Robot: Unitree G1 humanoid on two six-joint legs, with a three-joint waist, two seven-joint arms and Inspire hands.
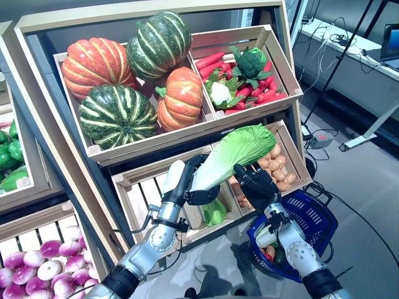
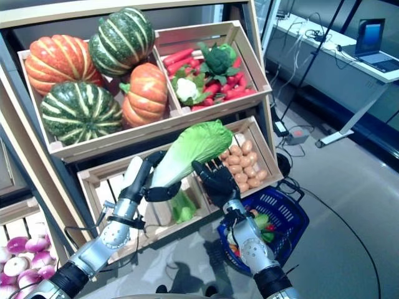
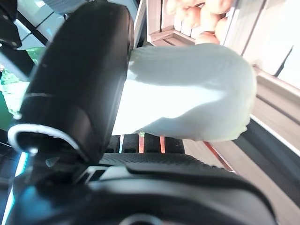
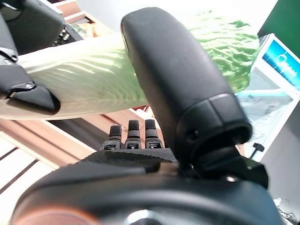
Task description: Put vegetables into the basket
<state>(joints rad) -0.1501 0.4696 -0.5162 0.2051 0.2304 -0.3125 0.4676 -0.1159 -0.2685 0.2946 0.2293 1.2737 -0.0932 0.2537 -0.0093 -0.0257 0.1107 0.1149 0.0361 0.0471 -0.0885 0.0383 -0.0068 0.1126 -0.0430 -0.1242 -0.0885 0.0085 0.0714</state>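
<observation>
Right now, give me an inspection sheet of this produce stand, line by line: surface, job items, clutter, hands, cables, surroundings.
Surface: tilted wooden crate shelves; grey floor below.
Job's things: napa cabbage held in the air in front of the lower crates; blue basket on the floor at the robot's right, already holding a few vegetables.
Clutter: pumpkins and green squashes in the upper left crate; red peppers, broccoli and cauliflower beside them; potatoes lower right; purple onions far left.
Hands: left hand curled round the cabbage's white stem end; right hand with fingers straight against its leafy part.
Cables: some on the floor and the desk.
Surroundings: laptop on the desk.
</observation>
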